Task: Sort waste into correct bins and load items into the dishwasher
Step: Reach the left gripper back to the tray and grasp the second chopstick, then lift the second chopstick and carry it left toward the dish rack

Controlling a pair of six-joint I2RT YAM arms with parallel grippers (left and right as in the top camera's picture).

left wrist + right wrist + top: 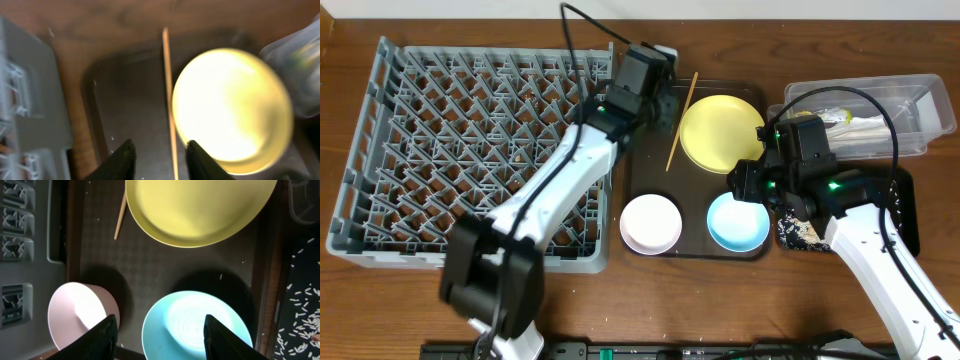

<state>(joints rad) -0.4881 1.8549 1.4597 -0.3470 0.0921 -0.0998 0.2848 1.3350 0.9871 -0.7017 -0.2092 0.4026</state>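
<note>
One wooden chopstick (pixel 681 120) lies on the dark brown tray, left of the yellow plate (pixel 720 132). My left gripper (pixel 665 100) hovers over it. In the left wrist view the chopstick (pixel 169 90) runs up between the parted fingers of the left gripper (pixel 159 160), nearer the right one, beside the plate (pixel 230 105). My right gripper (pixel 162 337) is open above the light blue bowl (pixel 197 327), with the white bowl (pixel 80 312) to its left. The grey dish rack (pixel 470 150) stands at the left. The clear tub (pixel 865 115) holds a wrapper and napkin. Rice crumbs (pixel 798 235) lie in the black tray (pixel 905 215).
The dark brown serving tray (pixel 695 170) carries the plate, both bowls and the chopstick. It sits between the rack and the two bins. A black cable loops over the rack's back corner to the left arm. Bare wood runs along the table's front.
</note>
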